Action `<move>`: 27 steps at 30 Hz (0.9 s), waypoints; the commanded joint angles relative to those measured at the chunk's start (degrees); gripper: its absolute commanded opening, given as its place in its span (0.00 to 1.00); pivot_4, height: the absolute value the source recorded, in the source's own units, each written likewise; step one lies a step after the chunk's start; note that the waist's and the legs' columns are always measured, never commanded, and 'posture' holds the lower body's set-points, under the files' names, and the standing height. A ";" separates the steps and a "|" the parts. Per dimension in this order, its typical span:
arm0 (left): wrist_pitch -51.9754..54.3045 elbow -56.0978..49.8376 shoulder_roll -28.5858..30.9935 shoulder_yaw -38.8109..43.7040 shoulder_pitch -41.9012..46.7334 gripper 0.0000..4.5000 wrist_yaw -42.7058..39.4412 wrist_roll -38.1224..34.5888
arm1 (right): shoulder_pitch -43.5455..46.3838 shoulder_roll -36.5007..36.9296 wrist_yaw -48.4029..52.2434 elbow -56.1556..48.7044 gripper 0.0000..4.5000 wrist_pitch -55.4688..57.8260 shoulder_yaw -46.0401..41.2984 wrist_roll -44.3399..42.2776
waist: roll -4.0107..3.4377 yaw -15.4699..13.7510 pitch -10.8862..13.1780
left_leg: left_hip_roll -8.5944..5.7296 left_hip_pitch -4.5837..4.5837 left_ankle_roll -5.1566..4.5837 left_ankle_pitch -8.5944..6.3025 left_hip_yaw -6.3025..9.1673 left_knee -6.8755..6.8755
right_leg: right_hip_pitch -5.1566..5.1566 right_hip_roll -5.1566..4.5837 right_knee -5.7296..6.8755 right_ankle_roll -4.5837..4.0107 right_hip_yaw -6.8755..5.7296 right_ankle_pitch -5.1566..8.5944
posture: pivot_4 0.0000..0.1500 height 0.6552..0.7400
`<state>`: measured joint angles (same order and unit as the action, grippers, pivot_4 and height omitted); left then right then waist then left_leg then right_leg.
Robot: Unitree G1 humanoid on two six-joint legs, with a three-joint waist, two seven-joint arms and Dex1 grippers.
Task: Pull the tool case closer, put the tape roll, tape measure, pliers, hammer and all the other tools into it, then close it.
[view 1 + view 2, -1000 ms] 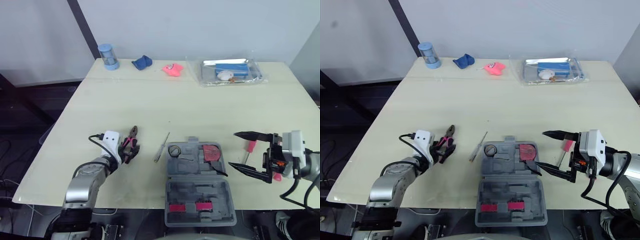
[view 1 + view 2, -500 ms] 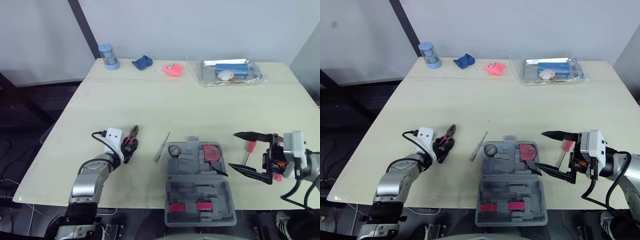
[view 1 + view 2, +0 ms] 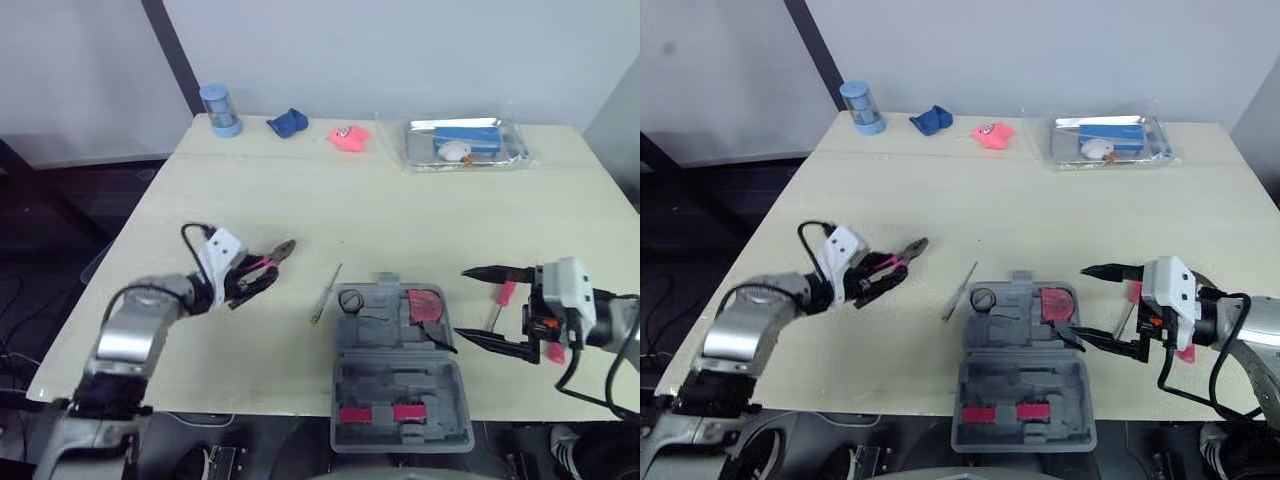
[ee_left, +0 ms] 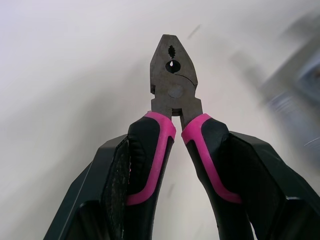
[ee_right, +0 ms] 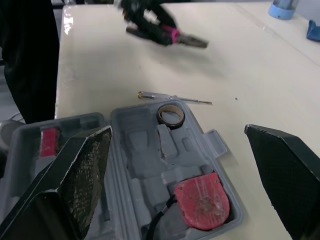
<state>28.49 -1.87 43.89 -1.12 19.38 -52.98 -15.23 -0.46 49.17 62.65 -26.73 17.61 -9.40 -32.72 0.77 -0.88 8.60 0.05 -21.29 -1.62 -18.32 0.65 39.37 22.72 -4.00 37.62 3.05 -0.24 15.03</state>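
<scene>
The open grey tool case [image 3: 398,385] lies near the table's front edge. It holds a tape roll [image 3: 350,300] and a red tape measure [image 3: 423,304]. Left of the case, my left gripper [image 3: 243,281] is shut on the pink-handled pliers [image 3: 265,266] and holds them just above the table, nose pointing toward the case. In the left wrist view the pliers [image 4: 172,75] sit between both fingers [image 4: 117,190]. A thin screwdriver [image 3: 324,293] lies between the pliers and the case. My right gripper [image 3: 462,302] stands open at the case's right side, beside a pink-handled tool [image 3: 500,297].
Along the far edge stand a blue cup [image 3: 219,110], a blue cloth [image 3: 287,123], a pink object [image 3: 348,136] and a clear tray [image 3: 465,143] with small items. Two pink pieces [image 3: 372,413] sit in the case's near half.
My left gripper has lifted the pliers off the table and swung them away from the front edge, their nose turning toward the case. The right gripper has barely moved.
</scene>
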 commanded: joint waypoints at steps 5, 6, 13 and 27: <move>1.92 -1.65 -1.01 -11.99 12.71 0.56 -15.50 -1.46 | 10.78 2.72 -5.52 -0.97 1.00 5.61 8.88 10.35 | -0.01 0.34 0.01 | -0.01 -0.54 0.03 0.03 -0.04 0.17 | 0.58 0.41 0.16 0.01 0.06 -0.01 | 1.00 1.00; 2.13 -1.00 -2.21 -13.31 14.61 0.56 -16.44 -1.32 | 12.63 2.42 -5.91 -1.12 1.00 6.70 10.48 10.94 | 0.00 0.31 0.01 | -0.01 -0.62 0.03 0.04 -0.06 0.24 | 0.68 0.43 0.24 0.01 0.07 -0.01 | 1.00 1.00; -1.38 4.28 -9.92 -20.92 23.23 0.56 -21.81 1.37 | 26.03 1.95 -7.01 -2.66 1.00 16.84 23.26 18.65 | -0.03 0.59 0.04 | -0.02 -0.73 0.03 0.04 -0.08 0.31 | 0.78 0.53 0.28 0.01 0.12 -0.01 | 1.00 1.00; -6.53 10.70 -17.92 -23.86 27.93 0.56 -23.92 5.75 | 37.98 -0.96 -6.39 -2.54 1.00 32.60 35.36 23.17 | -0.04 1.05 0.05 | -0.02 -1.23 0.02 0.04 0.43 0.84 | 0.88 0.55 0.36 0.02 -0.23 -0.01 | 1.00 1.00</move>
<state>23.13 9.77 26.68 -25.52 46.24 -76.95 -9.12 36.10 48.38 55.94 -27.73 48.46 26.07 -9.73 0.73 0.17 8.65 0.03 -22.53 -1.59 -18.28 1.09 40.21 23.61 -3.44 37.98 3.08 -0.48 15.01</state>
